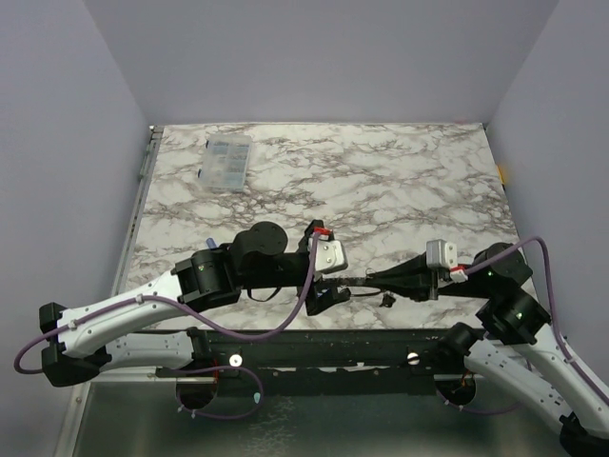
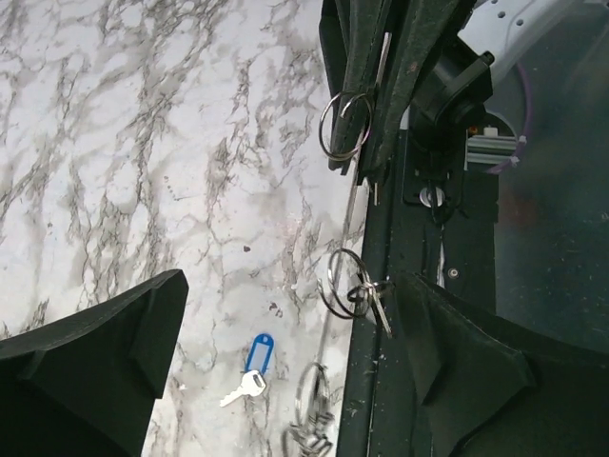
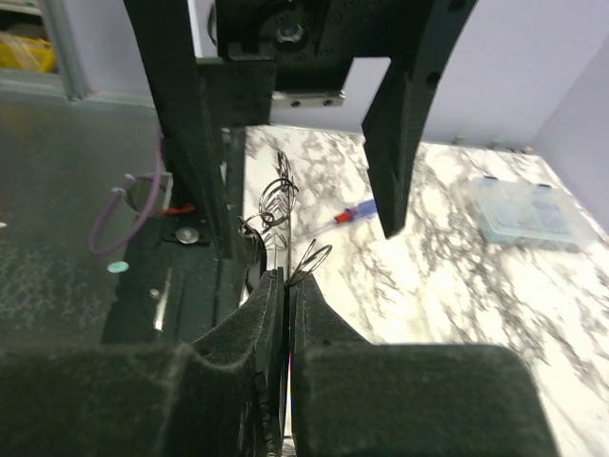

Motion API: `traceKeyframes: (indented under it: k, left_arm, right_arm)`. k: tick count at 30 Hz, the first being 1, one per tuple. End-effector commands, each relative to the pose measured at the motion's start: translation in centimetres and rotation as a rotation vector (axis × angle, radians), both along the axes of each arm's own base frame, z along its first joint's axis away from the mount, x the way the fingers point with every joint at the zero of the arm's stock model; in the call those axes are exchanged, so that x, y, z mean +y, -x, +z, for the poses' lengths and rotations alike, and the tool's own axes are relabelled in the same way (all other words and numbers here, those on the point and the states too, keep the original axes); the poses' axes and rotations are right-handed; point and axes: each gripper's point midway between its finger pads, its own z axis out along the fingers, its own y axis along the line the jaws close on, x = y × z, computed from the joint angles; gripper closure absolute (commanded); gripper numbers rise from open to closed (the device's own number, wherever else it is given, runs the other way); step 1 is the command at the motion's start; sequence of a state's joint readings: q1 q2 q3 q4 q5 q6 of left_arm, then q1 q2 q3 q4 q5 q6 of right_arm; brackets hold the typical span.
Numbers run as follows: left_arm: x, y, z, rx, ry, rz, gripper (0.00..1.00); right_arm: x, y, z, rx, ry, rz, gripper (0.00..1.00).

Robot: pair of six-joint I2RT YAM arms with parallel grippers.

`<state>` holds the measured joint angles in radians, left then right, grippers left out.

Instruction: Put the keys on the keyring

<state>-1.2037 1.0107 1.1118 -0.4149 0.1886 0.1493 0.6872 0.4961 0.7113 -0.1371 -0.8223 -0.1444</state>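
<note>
Under the gap between the wide-apart fingers of the left gripper [image 2: 285,286], a blue-headed key [image 2: 249,373] lies on the table [image 2: 143,143], its long axis roughly along the fingers. Beyond those fingertips, the right gripper [image 3: 287,278] is clamped on the keyring [image 2: 324,126]. The left arm seems nearer the key.

worktop [image 1: 400,181]: white-grey marble veining | clear plastic box [image 1: 226,160]: far left on worktop, flat, small compartments inside | walls [image 1: 314,57]: pale lilac, left, far, right
</note>
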Motion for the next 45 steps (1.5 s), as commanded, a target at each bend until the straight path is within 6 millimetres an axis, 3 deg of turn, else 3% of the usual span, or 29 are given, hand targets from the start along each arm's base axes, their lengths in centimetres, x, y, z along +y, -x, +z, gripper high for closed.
traceKeyframes:
  k: [1,8,11,14,18,26,29,35,45]
  left_arm:
    - [1.2,-0.9,-0.7,0.03,-0.01,0.092,0.01]
    - [3.1,-2.3,-1.3,0.11,0.016,0.274,0.01]
    - [3.7,-2.4,-4.1,0.139,-0.057,0.307,0.01]
    - [4.7,-3.8,-8.4,0.191,-0.161,0.428,0.04]
    - [5.9,-5.5,-12.2,0.268,-0.193,0.601,0.12]
    - [6.5,-8.1,-17.7,0.445,-0.166,0.918,0.48]
    - [5.3,-8.4,-19.7,0.489,-0.216,0.943,0.5]
    - [3.1,-8.8,-21.8,0.535,-0.273,0.961,0.54]
    - [2.4,-8.9,-24.4,0.562,-0.337,0.991,0.65]
  right_arm:
    - [-1.0,-3.0,-1.1,-0.071,0.029,-0.182,0.93]
    - [-4.0,-8.6,-3.2,-0.049,0.118,-0.535,0.96]
    - [-5.3,-9.9,-3.6,-0.027,0.141,-0.637,0.99]
    - [-6.2,-10.6,-3.7,-0.011,0.164,-0.702,0.99]
    - [-7.2,-10.8,-3.4,-0.015,0.171,-0.753,0.99]
    - [-8.0,-10.3,-3.2,-0.029,0.164,-0.766,0.99]
    - [-7.7,-10.0,-3.2,-0.03,0.167,-0.744,0.99]
    - [-7.8,-9.5,-3.0,-0.034,0.171,-0.725,0.99]
    - [-7.7,-8.8,-3.3,-0.028,0.177,-0.698,0.99]
